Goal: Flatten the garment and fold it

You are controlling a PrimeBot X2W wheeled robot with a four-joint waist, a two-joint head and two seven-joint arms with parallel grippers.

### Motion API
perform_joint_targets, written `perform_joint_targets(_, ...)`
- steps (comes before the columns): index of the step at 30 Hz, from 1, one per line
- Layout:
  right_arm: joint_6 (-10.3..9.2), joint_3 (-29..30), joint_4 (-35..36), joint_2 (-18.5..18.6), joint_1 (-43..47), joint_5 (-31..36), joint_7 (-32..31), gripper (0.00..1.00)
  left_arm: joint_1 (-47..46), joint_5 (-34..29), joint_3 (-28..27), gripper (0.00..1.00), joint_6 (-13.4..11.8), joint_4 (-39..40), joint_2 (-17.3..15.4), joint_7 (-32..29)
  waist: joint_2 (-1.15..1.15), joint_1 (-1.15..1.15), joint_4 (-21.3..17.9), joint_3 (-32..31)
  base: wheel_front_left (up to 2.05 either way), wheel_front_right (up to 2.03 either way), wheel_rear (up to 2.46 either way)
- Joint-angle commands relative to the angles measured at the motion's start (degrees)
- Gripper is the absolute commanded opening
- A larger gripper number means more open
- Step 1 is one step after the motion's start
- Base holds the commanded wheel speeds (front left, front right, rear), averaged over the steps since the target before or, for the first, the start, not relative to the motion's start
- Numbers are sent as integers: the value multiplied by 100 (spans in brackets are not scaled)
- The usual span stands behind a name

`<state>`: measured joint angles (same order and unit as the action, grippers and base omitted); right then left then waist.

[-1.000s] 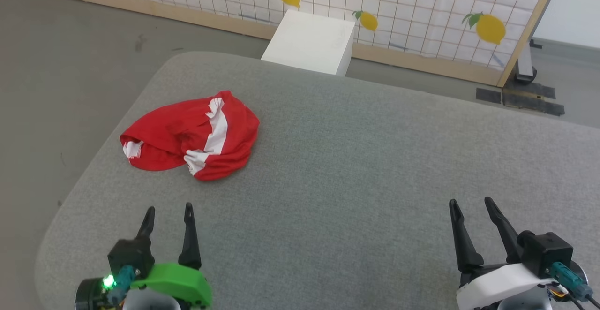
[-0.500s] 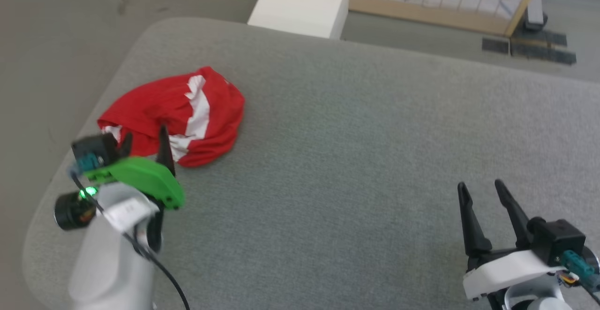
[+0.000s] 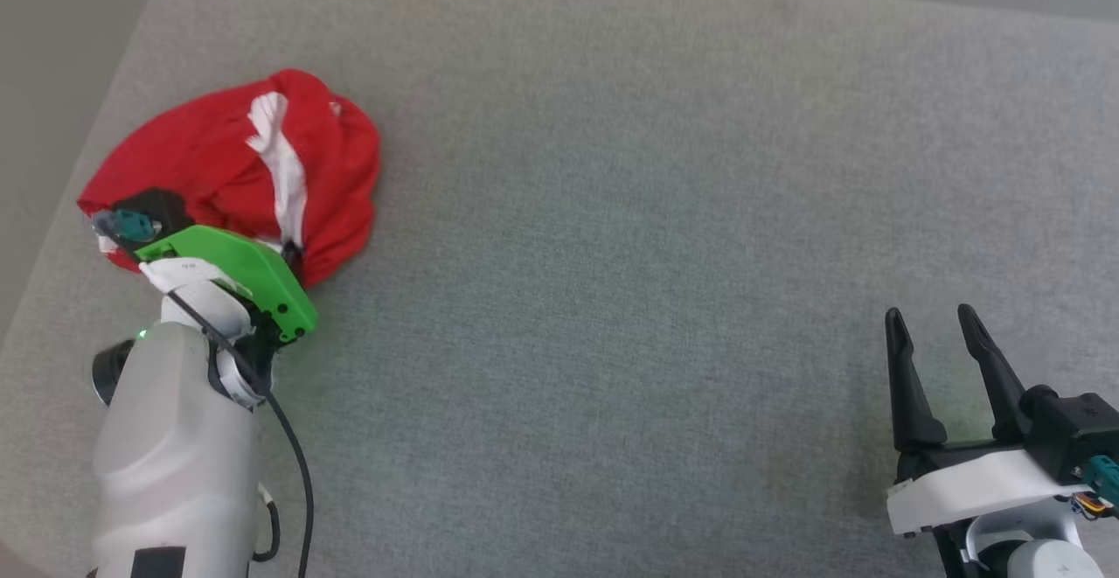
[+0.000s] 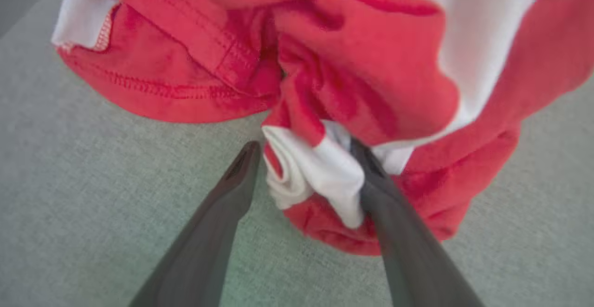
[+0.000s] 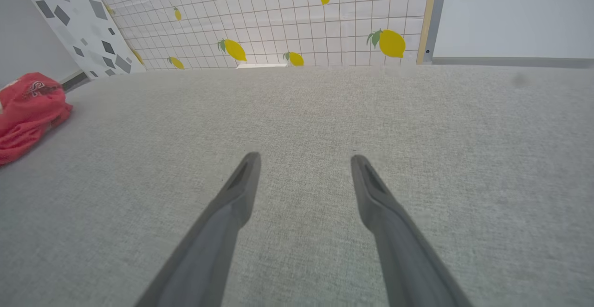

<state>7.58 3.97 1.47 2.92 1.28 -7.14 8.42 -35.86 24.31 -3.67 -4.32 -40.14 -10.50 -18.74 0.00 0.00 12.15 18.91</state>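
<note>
My left pincer (image 4: 304, 146) stands spread at the near edge of the red thin-fabric shorts with white stripes (image 4: 348, 65). Its two dark fingers straddle a bunched white fold; one finger touches the cloth, but nothing is pinched. The shorts lie crumpled in a heap near the left edge of the grey fabric-covered table (image 3: 612, 211). My right pincer (image 3: 928, 312) sits well apart at the lower right, fingers spread over the grey cloth. A lemon-print gridded screen (image 5: 278, 14) stands beyond.

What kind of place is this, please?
Probably a robot test area, not a home: a grey padded table, a lemon-print screen behind it, and crumpled shorts set out for handling.
</note>
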Motion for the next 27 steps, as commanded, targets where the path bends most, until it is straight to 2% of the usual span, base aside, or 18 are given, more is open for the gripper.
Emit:
perform_joint_targets(1,-8,14,31,-3,-54,-36,47,100,-148,111,-12,100,-72,-151,-3,-136,0,0,-13,234,0,0,0)
perform_joint_targets(6,-8,1,23,-4,-83,-53,84,100,-247,355,7,100,-88,-351,105,-600,0,0,154,335,0,0,0)
perform_joint_targets(7,-8,6,20,-4,-85,-54,90,100,-273,417,-26,42,-73,-336,120,-571,0,0,188,345,0,0,0)
perform_joint_targets(8,-8,12,15,-4,-87,-57,98,100,-304,471,-44,0,-39,-328,124,-532,0,0,229,349,0,0,0)
perform_joint_targets(11,-9,5,-3,-4,-80,-74,116,100,-406,640,-121,0,104,-293,125,-349,0,0,326,323,0,0,0)
perform_joint_targets(19,-9,-112,-242,-4,-21,-175,205,100,-676,701,-231,0,454,181,22,598,0,0,445,-106,0,0,0)
perform_joint_targets(23,-9,-237,-443,-4,-23,-338,321,100,-925,555,-192,0,551,583,-209,932,0,0,403,-437,0,0,0)
perform_joint_targets(27,-9,-335,-672,-4,-9,-482,425,100,-1224,479,-128,0,655,932,-390,1009,0,0,314,-742,0,0,0)
